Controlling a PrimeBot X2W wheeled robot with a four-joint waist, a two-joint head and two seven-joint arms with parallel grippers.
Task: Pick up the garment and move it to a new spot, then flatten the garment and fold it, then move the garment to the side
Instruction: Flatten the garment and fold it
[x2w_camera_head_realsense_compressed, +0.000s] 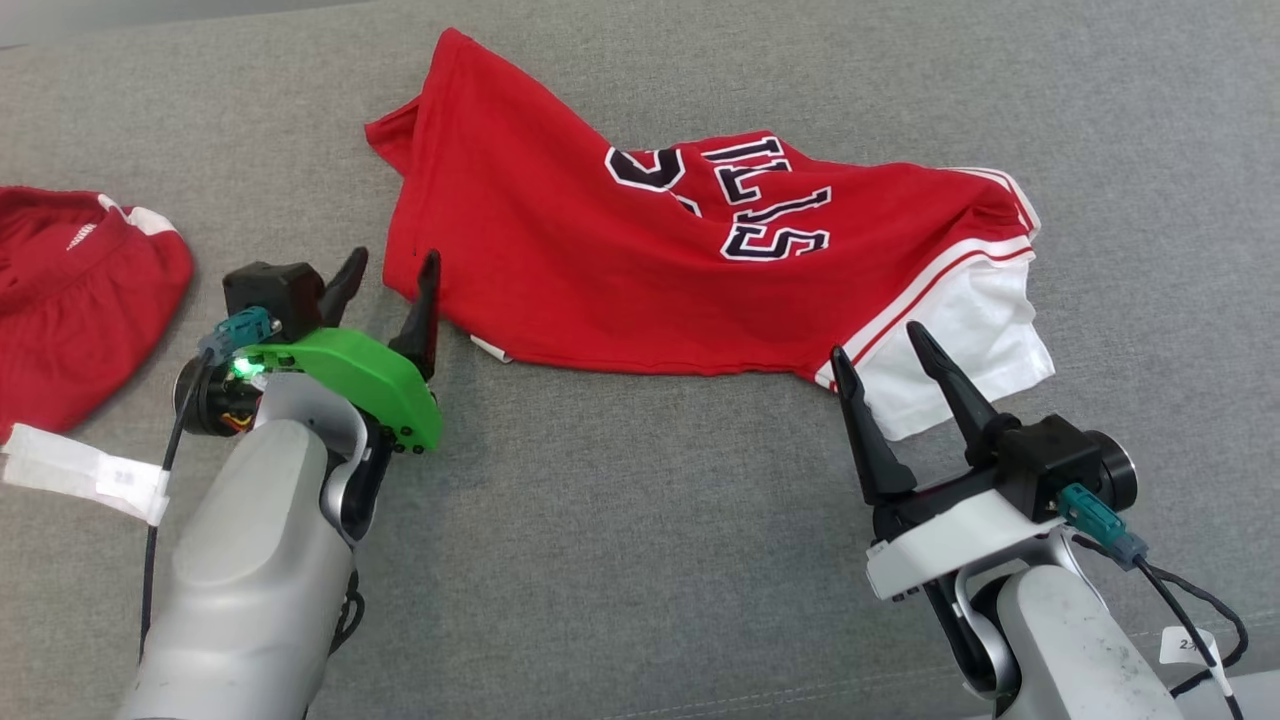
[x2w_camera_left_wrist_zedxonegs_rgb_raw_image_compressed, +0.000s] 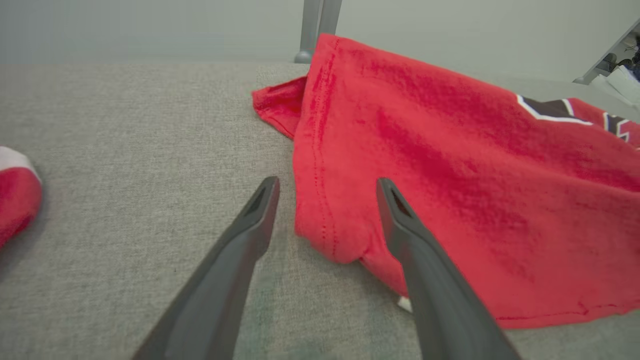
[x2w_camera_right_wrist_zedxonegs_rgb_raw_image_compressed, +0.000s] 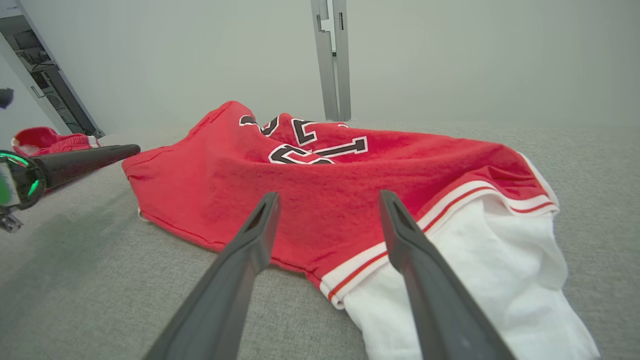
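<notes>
The garment (x2w_camera_head_realsense_compressed: 620, 260) is a red jersey with dark, white-edged lettering and a white sleeve with red stripes; it lies rumpled across the middle of the grey surface. My left gripper (x2w_camera_head_realsense_compressed: 395, 275) stands open at its left hem, nothing between the fingers. In the left wrist view the garment (x2w_camera_left_wrist_zedxonegs_rgb_raw_image_compressed: 450, 190) has its hem corner lying between and beyond the open left gripper (x2w_camera_left_wrist_zedxonegs_rgb_raw_image_compressed: 327, 187). My right gripper (x2w_camera_head_realsense_compressed: 875, 345) is open at the white sleeve's near edge. From the right wrist, the garment (x2w_camera_right_wrist_zedxonegs_rgb_raw_image_compressed: 325, 185) spreads ahead of the open right gripper (x2w_camera_right_wrist_zedxonegs_rgb_raw_image_compressed: 327, 202), which holds nothing.
A second red garment (x2w_camera_head_realsense_compressed: 70, 300) lies at the left edge, with a white label strip (x2w_camera_head_realsense_compressed: 85, 470) before it. Grey fabric surface (x2w_camera_head_realsense_compressed: 640, 520) stretches open in front of the jersey. A metal post (x2w_camera_right_wrist_zedxonegs_rgb_raw_image_compressed: 331, 55) stands behind the far edge.
</notes>
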